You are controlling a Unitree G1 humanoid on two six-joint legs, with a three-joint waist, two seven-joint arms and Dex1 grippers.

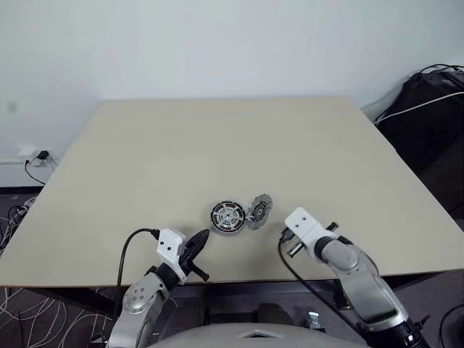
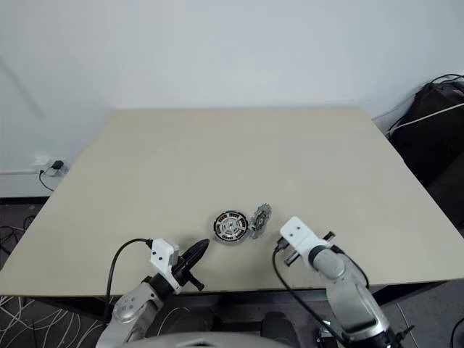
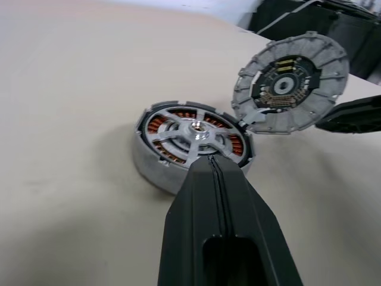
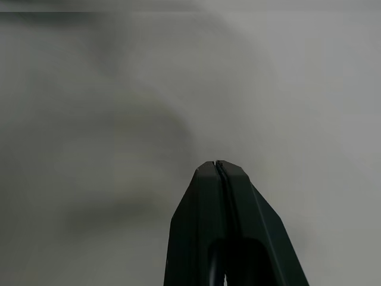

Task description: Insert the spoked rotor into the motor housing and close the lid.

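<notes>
Rotor's seated in the motor housing (image 1: 228, 217) now, just ahead of your left hand (image 1: 200, 238), fingers pressed together. The lid (image 1: 259, 210) leans tilted on the housing's far side, nearer your right hand (image 4: 216, 165), also pressed together and empty. Tip it over leftward.

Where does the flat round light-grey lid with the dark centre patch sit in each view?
Left eye view: the lid stands tilted on edge, leaning against the right side of the round copper-coiled motor housing.
Right eye view: just right of centre, same lean.
Left wrist view: upper right, dark face showing.
Right wrist view: not in it.
Shared landmark: the housing.
</notes>
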